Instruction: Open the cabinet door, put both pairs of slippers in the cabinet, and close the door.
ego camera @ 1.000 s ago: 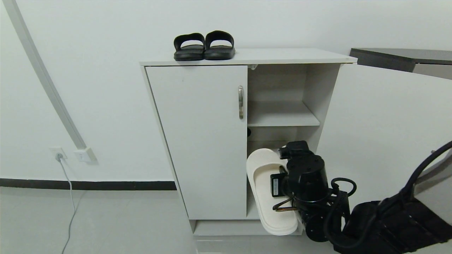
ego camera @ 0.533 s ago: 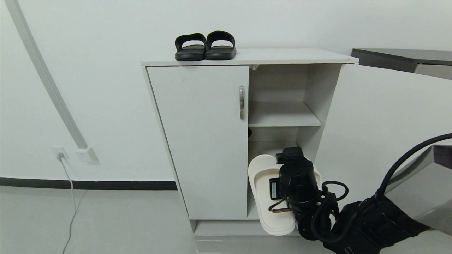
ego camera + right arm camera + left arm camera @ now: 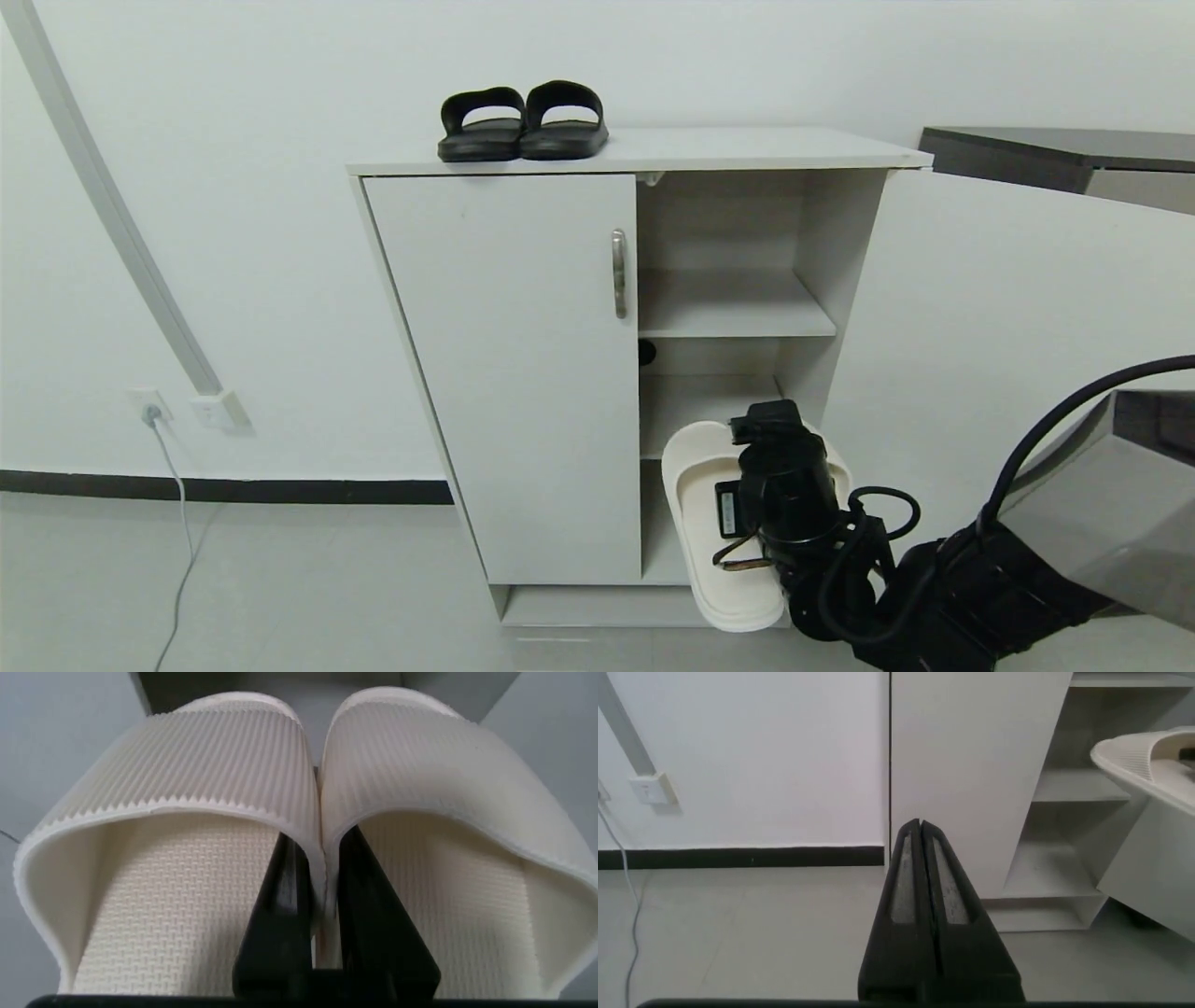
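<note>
The white cabinet [image 3: 504, 373] has its left door closed and its right door [image 3: 1008, 327] swung wide open, showing shelves [image 3: 738, 313]. A black pair of slippers [image 3: 523, 121] sits on the cabinet top. My right gripper [image 3: 322, 905] is shut on the inner edges of a white pair of slippers [image 3: 177, 784], held side by side. That white pair [image 3: 695, 504] hangs toes-up in front of the lower open compartment. My left gripper [image 3: 920, 887] is shut and holds nothing, well above the floor in front of the cabinet [image 3: 971, 775]; the white slipper [image 3: 1158, 751] shows beyond it.
A metal handle [image 3: 618, 273] is on the closed left door. A grey tabletop [image 3: 1064, 149] stands behind the open door. A wall socket with a hanging cable [image 3: 149, 406] is at the left, and bare floor [image 3: 280, 588] lies left of the cabinet.
The head camera has shifted, sliding the cabinet slightly left in the picture. My right gripper has lowered the white slippers a little, closer to the lower compartment.
</note>
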Motion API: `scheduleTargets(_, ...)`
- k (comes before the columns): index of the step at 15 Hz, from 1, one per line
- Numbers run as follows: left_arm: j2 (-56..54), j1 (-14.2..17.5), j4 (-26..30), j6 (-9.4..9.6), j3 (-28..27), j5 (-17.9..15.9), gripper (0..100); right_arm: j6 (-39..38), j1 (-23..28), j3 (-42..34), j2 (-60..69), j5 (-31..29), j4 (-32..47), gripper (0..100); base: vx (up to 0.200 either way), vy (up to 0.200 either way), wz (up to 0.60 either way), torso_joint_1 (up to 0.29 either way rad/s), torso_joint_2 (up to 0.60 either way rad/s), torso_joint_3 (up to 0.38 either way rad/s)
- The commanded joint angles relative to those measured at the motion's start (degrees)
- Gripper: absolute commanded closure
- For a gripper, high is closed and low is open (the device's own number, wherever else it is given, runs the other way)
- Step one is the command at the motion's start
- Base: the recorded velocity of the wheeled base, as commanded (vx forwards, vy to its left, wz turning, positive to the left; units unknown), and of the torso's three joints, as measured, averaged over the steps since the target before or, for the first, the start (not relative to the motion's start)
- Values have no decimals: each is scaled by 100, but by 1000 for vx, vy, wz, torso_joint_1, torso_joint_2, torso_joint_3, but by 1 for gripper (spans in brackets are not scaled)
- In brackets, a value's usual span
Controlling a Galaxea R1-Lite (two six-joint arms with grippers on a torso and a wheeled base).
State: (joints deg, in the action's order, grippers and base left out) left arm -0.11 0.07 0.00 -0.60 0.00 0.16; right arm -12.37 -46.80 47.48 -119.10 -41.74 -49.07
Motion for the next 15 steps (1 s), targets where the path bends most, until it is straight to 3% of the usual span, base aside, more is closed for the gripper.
scheduleTargets(1,11,1,0,-2,0,2,100,-2,-13,-11,-34,105,-112,100,0,0,0,0,0,0)
scheduleTargets(11,11,1,0,-2,0,-7,100,7,83,24,-561,324,-516,100,0,0,0,0,0,0)
scheduleTargets(15,11,1,0,-2,0,-7,100,7,110,51,-720,360,-692,100,0,0,0,5,2,-142)
